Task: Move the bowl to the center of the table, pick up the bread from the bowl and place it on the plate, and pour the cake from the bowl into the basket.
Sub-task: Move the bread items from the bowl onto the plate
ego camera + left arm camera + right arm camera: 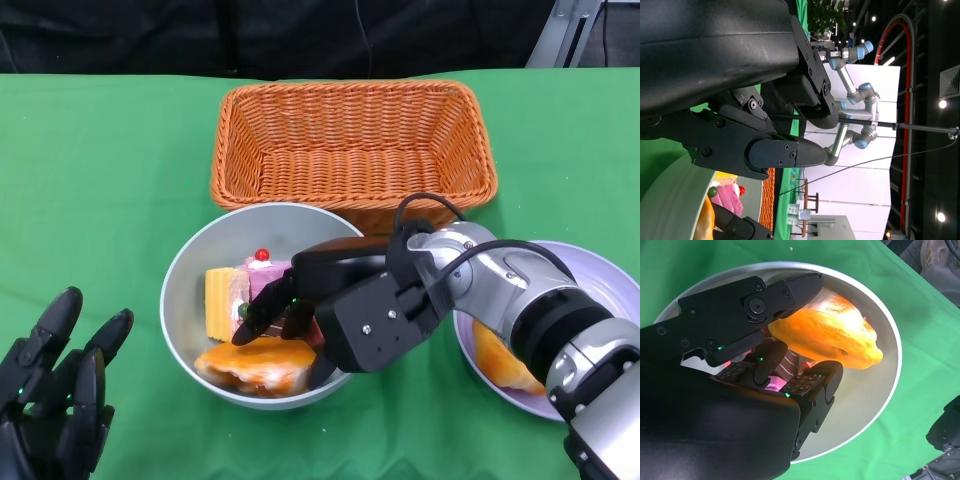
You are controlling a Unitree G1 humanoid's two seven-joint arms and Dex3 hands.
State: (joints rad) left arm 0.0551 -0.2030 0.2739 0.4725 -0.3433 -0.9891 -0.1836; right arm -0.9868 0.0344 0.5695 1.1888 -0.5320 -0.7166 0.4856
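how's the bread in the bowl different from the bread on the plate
The bread in the bowl lies at the near side of the grey bowl, beside cake slices; the bread on the plate has the pale plate to itself. The right hand reaches down at the bowl's bread, while the plate's bread is untouched and partly hidden behind the right forearm. Both are orange-brown.
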